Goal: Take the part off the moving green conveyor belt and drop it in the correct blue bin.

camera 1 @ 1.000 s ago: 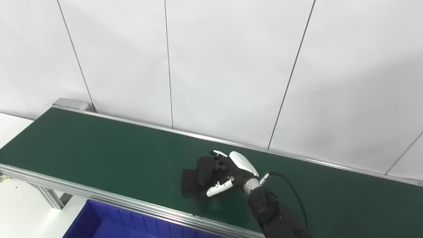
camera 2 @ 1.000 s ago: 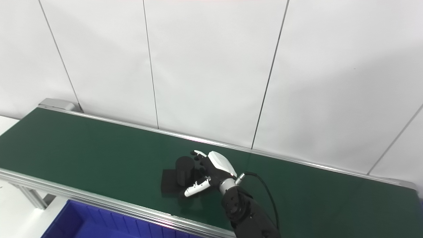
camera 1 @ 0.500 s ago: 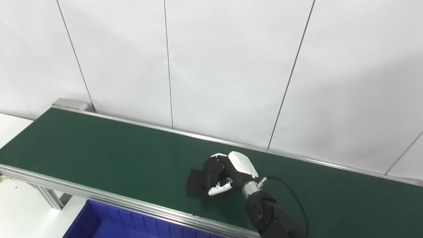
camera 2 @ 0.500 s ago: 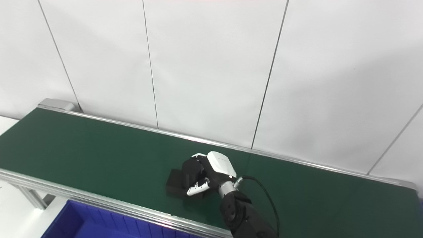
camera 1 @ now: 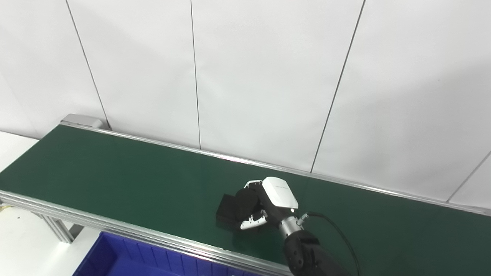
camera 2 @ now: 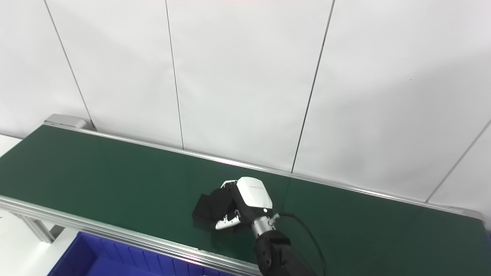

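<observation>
A black part [camera 1: 233,207], a flat square base with an upright cylinder, is on the green conveyor belt [camera 1: 115,172] near its front edge. My right hand [camera 1: 268,203] is closed around the cylinder, fingers over its far side and thumb at its near side. The part is tilted, its base lifted at one side. It shows in the right eye view too [camera 2: 209,207], with the hand [camera 2: 245,201]. My left hand is not in view.
A blue bin [camera 1: 126,260] sits below the belt's front rail [camera 1: 115,228] at the bottom left. A white panel wall [camera 1: 245,76] stands behind the belt. The belt's left end [camera 1: 82,120] has a grey metal cap.
My right hand went from open beside the cylinder to closed around it. The part has shifted slightly right and tipped, its base rising off the belt.
</observation>
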Robot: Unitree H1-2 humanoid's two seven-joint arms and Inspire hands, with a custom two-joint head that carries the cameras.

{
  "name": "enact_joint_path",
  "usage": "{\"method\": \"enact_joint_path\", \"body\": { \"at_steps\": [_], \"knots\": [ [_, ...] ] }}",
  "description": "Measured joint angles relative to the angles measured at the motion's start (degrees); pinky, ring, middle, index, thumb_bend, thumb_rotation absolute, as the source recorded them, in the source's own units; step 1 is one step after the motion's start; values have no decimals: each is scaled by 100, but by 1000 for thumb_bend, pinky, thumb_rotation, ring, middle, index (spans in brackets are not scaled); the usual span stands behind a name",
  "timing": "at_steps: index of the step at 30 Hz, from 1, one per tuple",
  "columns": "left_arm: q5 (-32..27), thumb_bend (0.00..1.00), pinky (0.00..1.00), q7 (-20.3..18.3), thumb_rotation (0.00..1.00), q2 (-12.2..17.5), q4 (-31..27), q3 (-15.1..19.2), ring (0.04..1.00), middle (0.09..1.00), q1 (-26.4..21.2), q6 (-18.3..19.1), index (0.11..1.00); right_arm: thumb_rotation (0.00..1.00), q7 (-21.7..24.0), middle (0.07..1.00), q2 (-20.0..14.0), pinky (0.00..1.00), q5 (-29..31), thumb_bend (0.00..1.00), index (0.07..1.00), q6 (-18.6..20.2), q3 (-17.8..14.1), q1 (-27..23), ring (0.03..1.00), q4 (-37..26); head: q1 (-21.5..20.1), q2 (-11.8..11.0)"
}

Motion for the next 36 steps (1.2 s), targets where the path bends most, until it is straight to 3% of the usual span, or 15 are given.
{"method": "enact_joint_path", "body": {
  "at_steps": [2, 9, 13, 18, 23, 31, 36],
  "knots": [
    [-4, 1000, 650, 1, 133, 4, 0, -1, 739, 781, -17, 0, 755, 0, -69, 465, -15, 273, 51, 510, 546, -25, -101, 153, 374, -215, -9, 18],
    [-2, 1000, 660, 2, 156, 19, -6, -3, 748, 788, -25, 0, 763, 0, -60, 485, -252, 335, 222, 510, 550, -44, -530, 870, 376, -1727, -132, 105],
    [-67, 1000, 671, -36, 141, 35, -30, 31, 757, 797, -21, 0, 766, 0, 184, 486, -402, 331, 388, 510, 547, -8, -824, 1381, 381, -2937, -219, 167],
    [-168, 997, 683, -130, 173, 43, -149, 101, 765, 803, -2, 0, 772, 0, 678, 513, -574, 409, 691, 515, 508, 187, -1174, 2223, 423, -4479, -421, 316],
    [-132, 970, 656, -140, 204, 119, -231, 121, 765, 812, 12, 0, 788, 0, 1013, 506, -806, 413, 817, 515, 516, 293, -1482, 2891, 421, -5494, -518, 571],
    [-269, 934, 655, -419, 168, 193, -709, 373, 770, 818, 234, -2, 792, 0, 1771, 507, -1191, 418, 1106, 515, 508, 479, -1761, 3559, 426, -6331, -598, 1054],
    [-392, 933, 657, -852, 151, 207, -1017, 705, 768, 813, 427, 2, 786, 0, 2342, 502, -1542, 430, 1392, 516, 509, 621, -1934, 3980, 429, -6834, -607, 1142]
  ]
}}
